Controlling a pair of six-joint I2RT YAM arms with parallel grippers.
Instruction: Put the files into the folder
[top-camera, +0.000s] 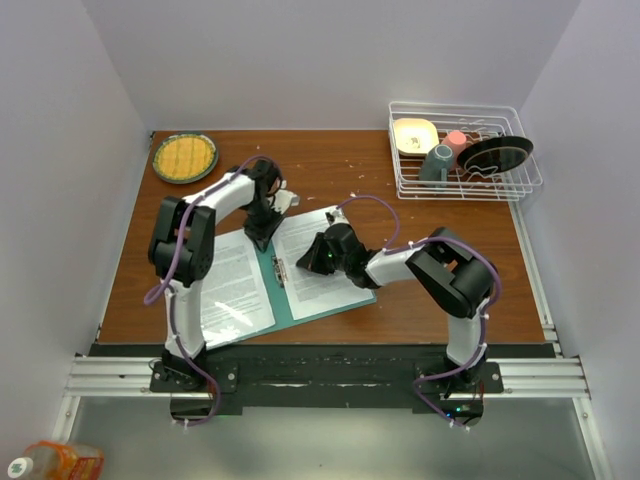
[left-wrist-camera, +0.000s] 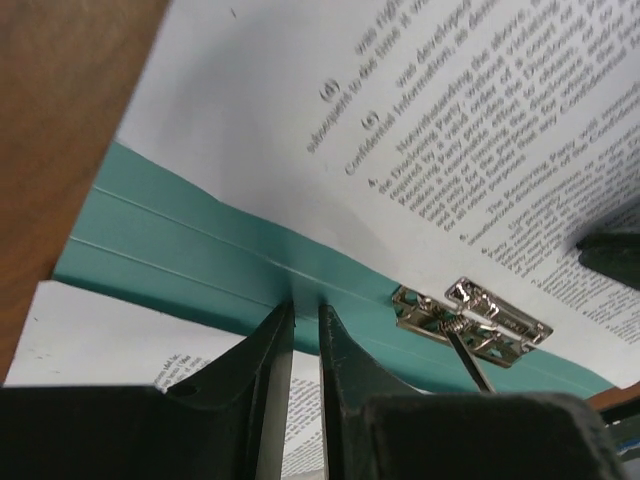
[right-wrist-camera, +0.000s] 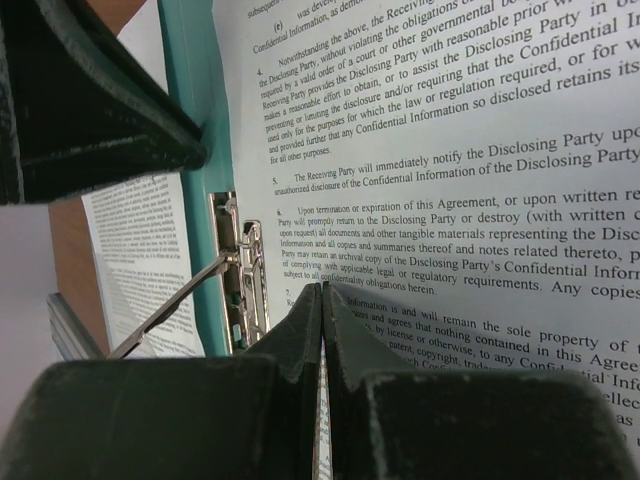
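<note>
The teal folder (top-camera: 292, 308) lies open on the table, with a metal clip (top-camera: 279, 270) on its spine. One printed file (top-camera: 236, 285) covers its left half and another (top-camera: 308, 232) its right half. My left gripper (top-camera: 262, 236) stands at the far end of the spine. Its tips (left-wrist-camera: 306, 308) rest on the teal strip (left-wrist-camera: 180, 255) with a narrow gap and nothing between them. My right gripper (top-camera: 311, 262) is shut. Its tips (right-wrist-camera: 322, 288) are down on the right sheet (right-wrist-camera: 450, 180), beside the clip (right-wrist-camera: 240, 262).
A white wire dish rack (top-camera: 520, 185) with a plate, a cup and bowls stands at the back right. A round yellow plate (top-camera: 184, 157) sits at the back left. A bottle (top-camera: 55, 462) lies below the table's near left corner.
</note>
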